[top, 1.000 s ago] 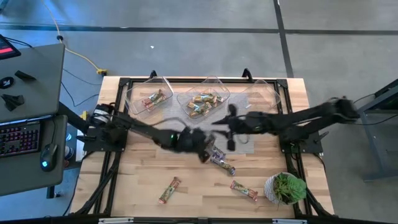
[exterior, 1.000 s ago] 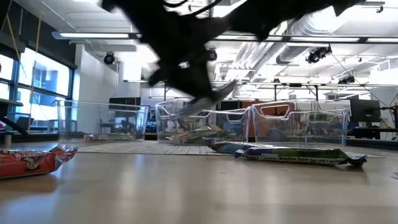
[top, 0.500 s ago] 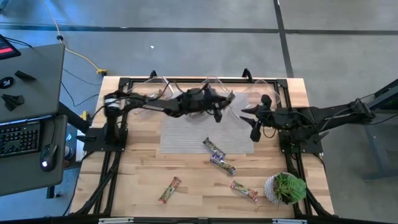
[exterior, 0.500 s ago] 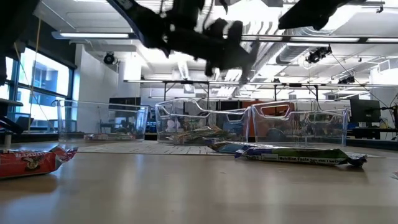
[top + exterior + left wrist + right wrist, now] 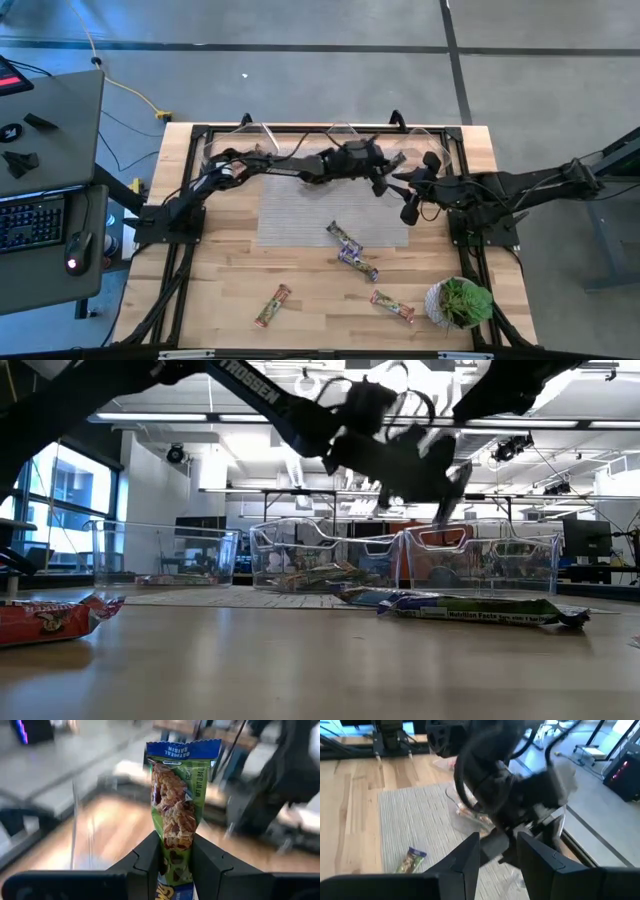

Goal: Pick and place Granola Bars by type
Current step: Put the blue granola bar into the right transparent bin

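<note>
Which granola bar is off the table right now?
The green oatmeal-raisin bar, clamped upright in the left gripper. The other loose bars lie flat on the table.

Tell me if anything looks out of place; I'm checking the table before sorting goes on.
Nothing looks damaged or spilled. Four granola bars lie loose at odd angles on the table, unsorted: two by the mat's near edge, two near the front. The left gripper holds a green bar upright.

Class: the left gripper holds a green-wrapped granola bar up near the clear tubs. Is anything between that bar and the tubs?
The left gripper holds the green bar near the rightmost tub. The right gripper sits close beside it, crowding the path. Nothing else visibly blocks the way.
</note>
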Tool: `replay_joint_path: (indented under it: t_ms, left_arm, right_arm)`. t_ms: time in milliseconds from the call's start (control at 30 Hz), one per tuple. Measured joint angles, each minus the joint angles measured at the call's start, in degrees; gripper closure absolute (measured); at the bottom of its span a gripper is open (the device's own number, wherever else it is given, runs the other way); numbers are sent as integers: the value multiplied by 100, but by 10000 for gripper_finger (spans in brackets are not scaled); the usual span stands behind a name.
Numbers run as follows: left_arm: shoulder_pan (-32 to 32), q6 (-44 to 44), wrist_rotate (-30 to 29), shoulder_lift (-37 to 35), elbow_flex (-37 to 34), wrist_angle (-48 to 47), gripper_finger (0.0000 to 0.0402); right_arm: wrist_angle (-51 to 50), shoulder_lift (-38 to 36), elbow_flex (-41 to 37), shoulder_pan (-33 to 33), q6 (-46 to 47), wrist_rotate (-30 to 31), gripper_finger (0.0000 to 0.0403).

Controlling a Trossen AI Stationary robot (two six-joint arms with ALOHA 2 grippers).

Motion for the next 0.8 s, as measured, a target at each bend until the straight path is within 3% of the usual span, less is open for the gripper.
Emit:
replay_joint_path:
  t_ms: [400,667,800]
  left_arm:
    - [4,-128,-185,190,80,-326,308]
    - [2,-124,-385,184,80,-410,226]
    - [2,-82,-394,125,73,-371,207]
  right_arm:
    - [-188,0,0,0,49,-94,289]
    - [-333,0,0,-2,327,-355,289]
    - [-474,0,0,0,459,-408,289]
